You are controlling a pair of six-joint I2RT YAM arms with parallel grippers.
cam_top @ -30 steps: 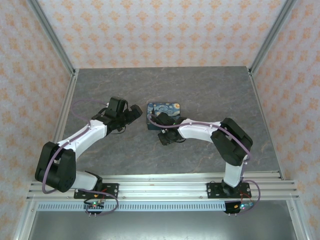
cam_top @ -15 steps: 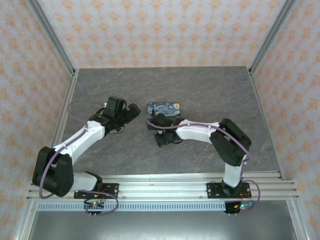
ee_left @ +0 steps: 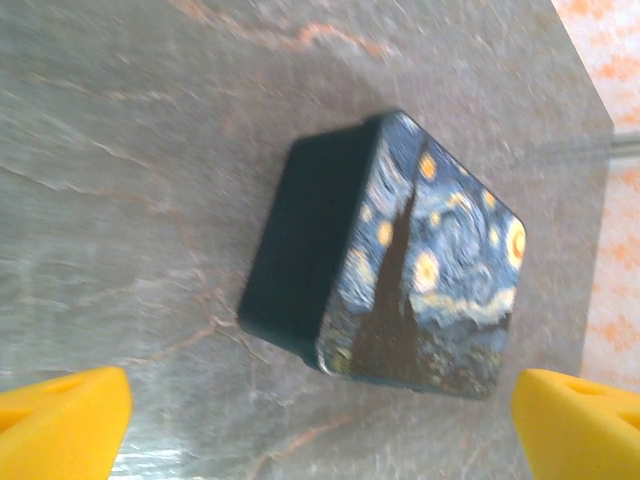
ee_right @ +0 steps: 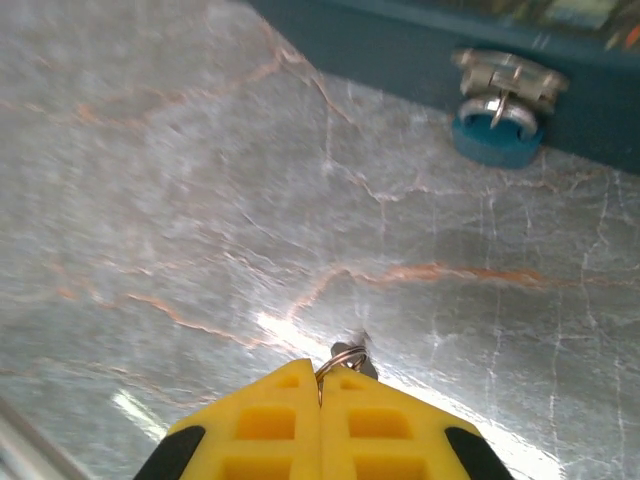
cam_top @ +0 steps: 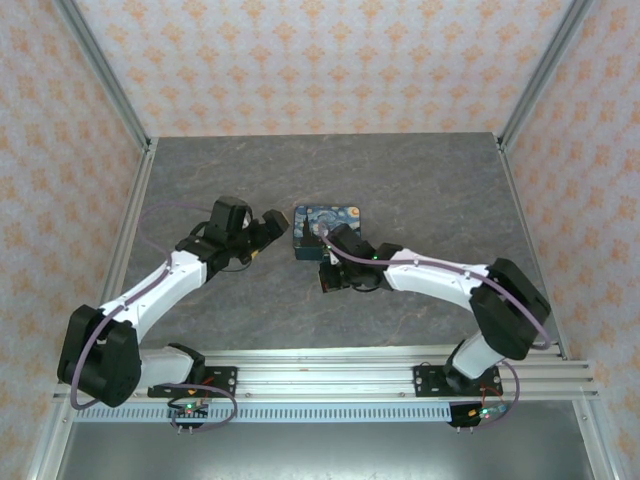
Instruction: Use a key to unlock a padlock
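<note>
Padlock (ee_right: 495, 128), small and blue, hangs from the hasp (ee_right: 505, 72) on the swirl-patterned box (ee_right: 400, 40), at 1 o'clock from the right gripper (ee_right: 320, 385). The gripper's yellow fingers are pinched together on the key (ee_right: 347, 358), with only its ring peeping out, and it is held low, I judge, to line up with the lock. The left gripper (ee_left: 320, 395) gapes wide and empty at the box's 9 o'clock, likely to steady it. It has edged closer than a second ago, and the right arm's elbow has swung out toward 4 o'clock.
</note>
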